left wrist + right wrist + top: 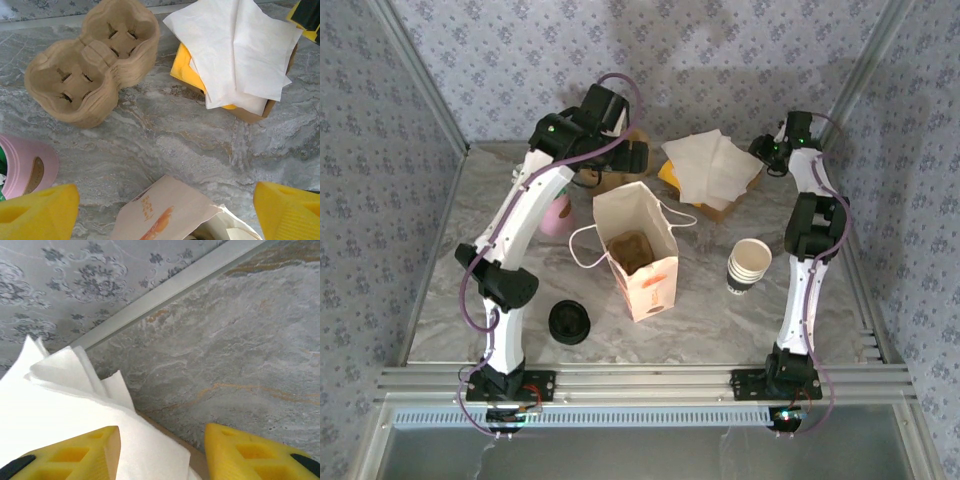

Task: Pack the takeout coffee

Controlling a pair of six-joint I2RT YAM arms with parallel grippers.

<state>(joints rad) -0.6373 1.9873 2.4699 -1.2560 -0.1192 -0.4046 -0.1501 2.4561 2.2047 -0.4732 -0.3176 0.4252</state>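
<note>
Top external view, read left to right. A pink-topped container (557, 214) and a squat stack of black lids (568, 322) lie on the near side of the left gripper (165, 205), both well apart from it. That gripper hovers with its jaws wide and nothing between them. The pulp cup carrier (90, 65) lies ahead of it and to its left, and the mouth of the paper bag (645, 270) sits just beneath its near side. The bag stands upright and open. Its pale interior shows a brown item at the bottom, but whether the takeout coffee is inside, or where else it stands, cannot be told.

The napkins (710, 165), heaped on a shallow cardboard box (250, 114), lie under the right gripper (162, 450). Its jaws stand part-way apart astride a corner of the top sheets, with no visible pinch. A stack of lidless paper cups (750, 265) stands well to that gripper's near side.

Step in hand, as judged: taking a napkin for the bag. The next move calls for a pinch on the upper sheet alone, a clean lift, then a carry to the gripper's left and nearer, over the bag mouth.

Surface: a flat, grey-veined marble-pattern table (720, 320). Room: floral wallpaper panels (720, 60) on three sides, with an aluminium rail (640, 380) at the arm bases.
</note>
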